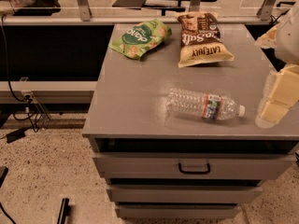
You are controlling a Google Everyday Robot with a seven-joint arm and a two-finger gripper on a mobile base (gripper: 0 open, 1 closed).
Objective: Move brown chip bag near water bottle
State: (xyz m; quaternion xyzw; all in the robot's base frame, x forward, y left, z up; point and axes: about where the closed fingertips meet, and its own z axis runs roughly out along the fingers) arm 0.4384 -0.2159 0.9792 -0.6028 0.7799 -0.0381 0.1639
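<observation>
**Crinkly bag up top, gripper at right edge**

The brown chip bag [202, 38] — crinkly, dark above a cream band — lies at upper centre. The ribbed water bottle [203, 105] lies lower. The blocky cream gripper [276, 99] sits right, well apart from the bag — open or closed, cannot tell.

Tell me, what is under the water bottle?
Only the grey cabinet top. The water bottle lies flat on its side on it. The spot right beneath it is covered. The claw hangs to the bottle's right, not touching it.
</observation>
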